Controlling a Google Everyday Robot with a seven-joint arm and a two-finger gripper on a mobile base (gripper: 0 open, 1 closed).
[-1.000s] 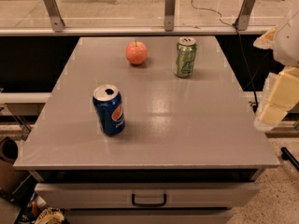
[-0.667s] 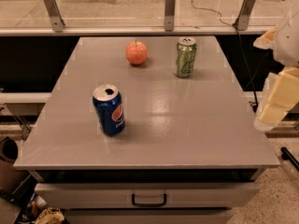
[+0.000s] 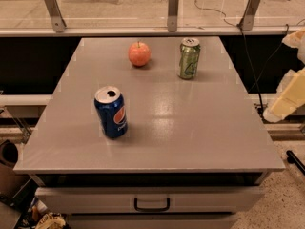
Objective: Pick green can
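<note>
The green can (image 3: 189,58) stands upright at the far right of the grey table (image 3: 200,128); it is pale green with a silver top and a light logo. My gripper (image 3: 289,98) shows as cream-coloured parts at the right edge of the view, off the table's right side. It is well apart from the green can, to the can's right and nearer to the camera, and it holds nothing that I can see.
A blue can (image 3: 110,112) with a red-white logo stands upright at the front left of the table. A red apple (image 3: 139,54) lies at the back, left of the green can. A railing with metal posts (image 3: 172,11) runs behind the table. A drawer with a handle (image 3: 151,205) sits under the front edge.
</note>
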